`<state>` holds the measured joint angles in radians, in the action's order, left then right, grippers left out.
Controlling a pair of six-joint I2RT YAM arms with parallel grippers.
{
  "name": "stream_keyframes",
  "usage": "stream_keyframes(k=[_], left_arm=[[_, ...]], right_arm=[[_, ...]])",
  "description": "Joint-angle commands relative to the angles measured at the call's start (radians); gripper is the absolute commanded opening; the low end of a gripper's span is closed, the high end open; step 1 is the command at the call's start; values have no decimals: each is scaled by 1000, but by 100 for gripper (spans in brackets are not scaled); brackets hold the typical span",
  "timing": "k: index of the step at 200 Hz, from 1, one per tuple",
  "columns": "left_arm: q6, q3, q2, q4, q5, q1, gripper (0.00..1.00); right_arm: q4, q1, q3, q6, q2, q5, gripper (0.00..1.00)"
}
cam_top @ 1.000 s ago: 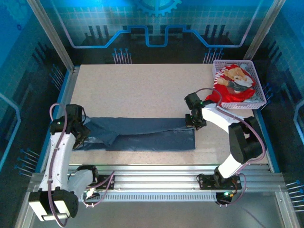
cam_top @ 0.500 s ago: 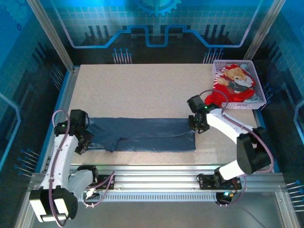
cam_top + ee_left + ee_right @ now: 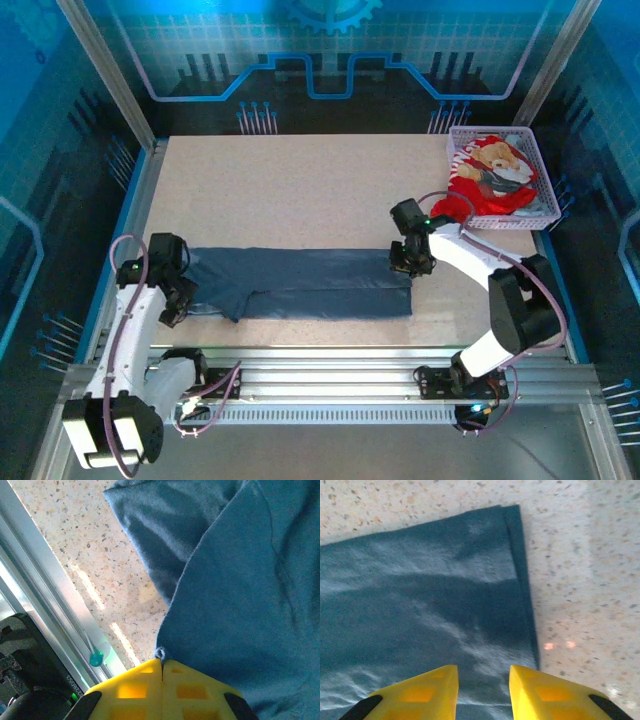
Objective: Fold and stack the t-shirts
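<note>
Blue tee (image 3: 300, 283): right gripper (image 3: 482, 675) just let go, jaws apart above its corner; left gripper (image 3: 161, 666) still pinched shut on other end. Strip's down, next fold imo.

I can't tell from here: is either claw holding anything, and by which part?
The left gripper is shut on the blue shirt, pinching its edge at the left end. The right gripper is open over the shirt's other end and holds nothing.
</note>
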<state>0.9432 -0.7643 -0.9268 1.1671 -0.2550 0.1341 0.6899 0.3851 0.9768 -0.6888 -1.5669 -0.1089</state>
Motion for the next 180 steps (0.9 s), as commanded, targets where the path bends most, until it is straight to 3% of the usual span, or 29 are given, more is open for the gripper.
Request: stream_keyframes(k=[1,6,26,34,65,96,124,153,180], left_arm=[[19,18,-6,-16,-9,-5,0],[19,17,-12,-20,-7,-6,2],[10,-21,-31,-14,-5,-5,43],[-3,-59,-36,-2,-15,-5,49],[-74,-212,-111,-36,-45,13,47],[-109,-246,-326,-261,165,120,34],[-127,-332,-564,-362,235,145,27],[-173,-416,-761,-377,228,168,26],[-217,-517,-934,-373,302,171,25]], right_arm=[[-16,-5,40,-48,-38,71,30],[-19,-5,40,-52,-44,74,29],[-19,-1,51,-56,-47,70,28],[-20,2,54,-53,-38,65,28],[-47,17,71,-28,-42,91,27],[-101,26,90,-25,-121,140,25],[-97,19,137,-26,-216,148,25],[13,-2,250,-36,-346,120,25],[118,-49,351,-37,-448,91,25]])
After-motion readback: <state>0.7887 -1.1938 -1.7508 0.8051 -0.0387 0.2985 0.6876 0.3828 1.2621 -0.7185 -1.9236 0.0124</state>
